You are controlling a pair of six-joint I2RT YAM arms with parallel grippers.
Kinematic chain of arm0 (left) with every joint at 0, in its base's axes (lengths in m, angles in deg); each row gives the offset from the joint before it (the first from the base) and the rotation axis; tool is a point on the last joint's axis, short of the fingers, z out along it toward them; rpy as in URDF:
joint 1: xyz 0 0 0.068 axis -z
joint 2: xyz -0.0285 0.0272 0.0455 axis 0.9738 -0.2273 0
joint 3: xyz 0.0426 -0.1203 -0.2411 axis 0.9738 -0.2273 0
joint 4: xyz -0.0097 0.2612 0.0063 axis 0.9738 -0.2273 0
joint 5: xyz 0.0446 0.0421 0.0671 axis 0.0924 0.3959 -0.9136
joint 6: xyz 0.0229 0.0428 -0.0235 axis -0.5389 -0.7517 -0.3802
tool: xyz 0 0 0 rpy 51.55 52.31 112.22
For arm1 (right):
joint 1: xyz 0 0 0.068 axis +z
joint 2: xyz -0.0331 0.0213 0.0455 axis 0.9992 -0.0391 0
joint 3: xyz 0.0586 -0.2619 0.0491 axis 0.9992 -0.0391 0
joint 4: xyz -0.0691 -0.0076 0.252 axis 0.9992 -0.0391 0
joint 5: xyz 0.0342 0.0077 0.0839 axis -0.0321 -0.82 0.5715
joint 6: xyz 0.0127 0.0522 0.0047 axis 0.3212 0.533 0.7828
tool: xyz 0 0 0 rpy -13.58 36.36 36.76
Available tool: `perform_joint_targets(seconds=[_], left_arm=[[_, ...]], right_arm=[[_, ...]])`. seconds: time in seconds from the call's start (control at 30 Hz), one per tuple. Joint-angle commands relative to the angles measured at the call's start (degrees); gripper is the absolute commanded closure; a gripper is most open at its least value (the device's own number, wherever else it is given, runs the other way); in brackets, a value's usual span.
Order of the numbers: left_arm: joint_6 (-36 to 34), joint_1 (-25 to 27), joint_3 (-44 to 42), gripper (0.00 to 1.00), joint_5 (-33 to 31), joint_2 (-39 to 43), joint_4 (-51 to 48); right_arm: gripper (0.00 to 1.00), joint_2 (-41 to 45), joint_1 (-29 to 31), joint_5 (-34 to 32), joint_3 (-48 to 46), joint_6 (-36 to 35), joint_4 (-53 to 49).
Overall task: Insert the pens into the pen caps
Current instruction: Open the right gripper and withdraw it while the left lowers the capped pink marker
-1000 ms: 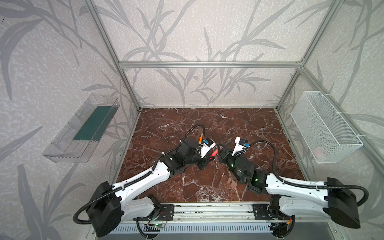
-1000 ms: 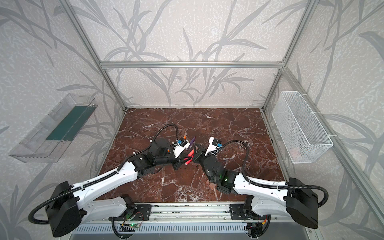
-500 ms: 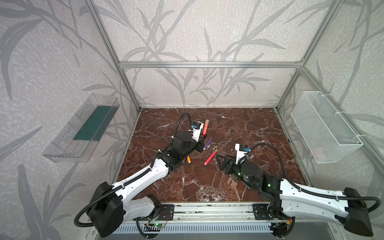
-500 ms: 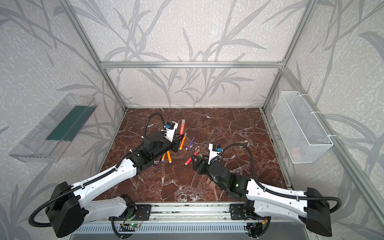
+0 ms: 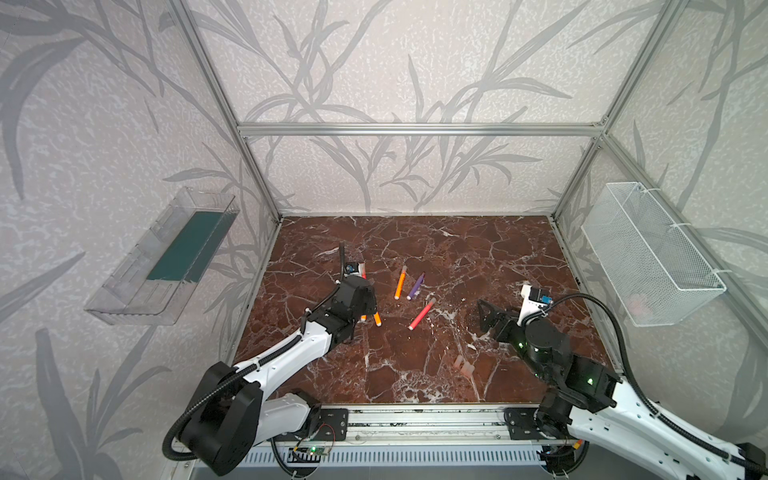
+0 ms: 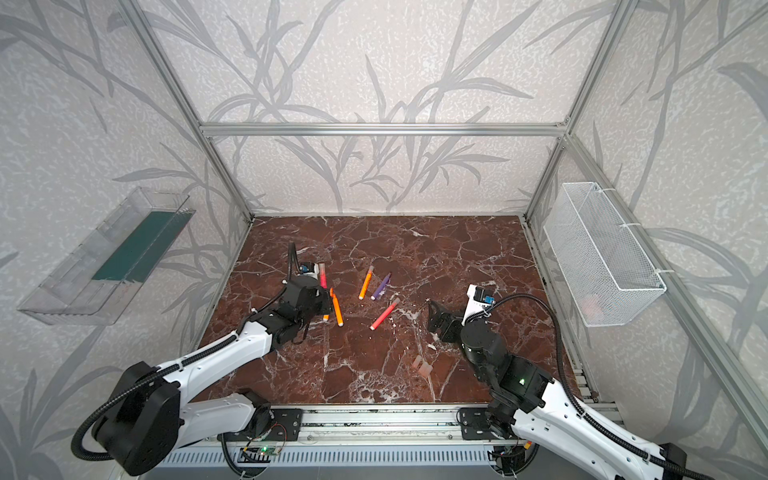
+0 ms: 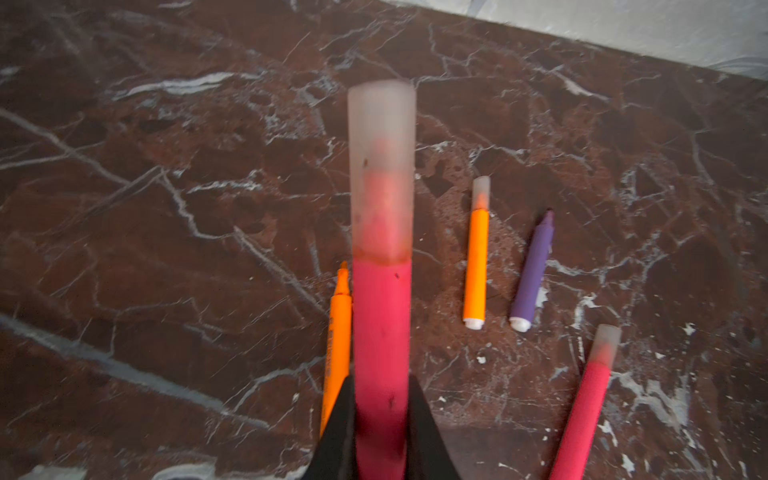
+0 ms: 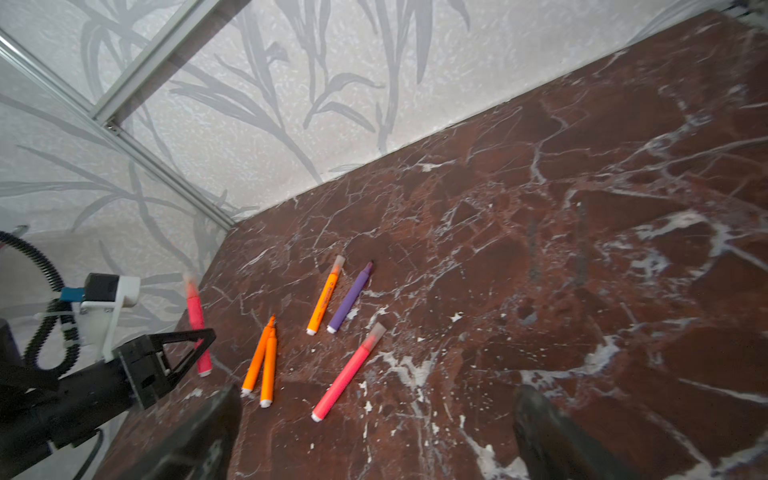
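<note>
My left gripper (image 7: 380, 415) is shut on a red-pink pen (image 7: 382, 324) that wears a pale cap (image 7: 382, 166); it is held above the marble floor at the left. On the floor lie two bare orange pens (image 5: 377, 319), a capped orange pen (image 5: 400, 282), a bare purple pen (image 5: 416, 286) and a capped red-pink pen (image 5: 422, 313). Loose pen caps (image 5: 464, 365) lie near the front. My right gripper (image 5: 486, 316) stands open and empty, well to the right of the pens; its dark fingers (image 8: 208, 432) frame bare floor.
A white wire basket (image 5: 648, 257) hangs on the right wall and a clear plastic tray (image 5: 166, 257) on the left wall. Aluminium frame posts and patterned walls close in the brown marble floor (image 5: 478, 257).
The grippers were together mid-floor. The right one opened and drew back to the right. The left arm swung back and left, carrying the capped red-pink pen.
</note>
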Motion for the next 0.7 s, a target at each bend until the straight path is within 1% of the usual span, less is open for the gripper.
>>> perform_joint_targets(seconds=[0.0, 0.17, 0.27, 0.33, 0.4, 0.43, 0.53, 0.6, 0.67], left_arm=[[4.57, -2.44, -1.29, 1.00, -2.53, -2.09, -3.13], [5.72, -6.23, -0.58, 1.00, -0.39, -6.39, -3.96], [6.07, -8.80, 0.97, 1.00, 0.66, -10.25, -4.17], [7.61, -10.25, 3.22, 1.00, 0.16, -13.39, -6.10], [7.60, -11.22, 5.23, 1.00, 0.50, -15.92, -7.34], [7.37, -11.53, 6.39, 1.00, 1.67, -17.05, -7.89], [6.51, -11.82, 10.20, 1.00, 3.55, -19.38, -9.98], [5.26, -11.82, 12.79, 1.00, 4.38, -20.38, -10.60], [3.53, -11.65, 15.86, 1.00, 6.38, -20.94, -11.02]], right_arm=[[0.01, -0.95, -3.96, -2.66, -1.08, -3.34, -4.88], [0.01, -5.05, -12.02, -3.80, -2.97, -4.56, -4.10], [0.00, -7.28, -16.65, -6.66, -3.66, -5.36, -3.96], [0.00, -8.20, -19.20, -8.78, -4.33, -6.08, -3.54], [0.00, -8.47, -20.38, -12.32, -4.55, -6.03, -4.14], [0.00, -8.34, -20.59, -13.94, -4.22, -4.20, -5.99], [0.00, -8.00, -20.71, -14.60, -5.04, -5.98, -3.03], [0.01, -8.54, -20.93, -16.20, -6.43, -6.03, -0.11], [0.01, -9.73, -21.67, -15.73, -6.38, -5.64, 0.36]])
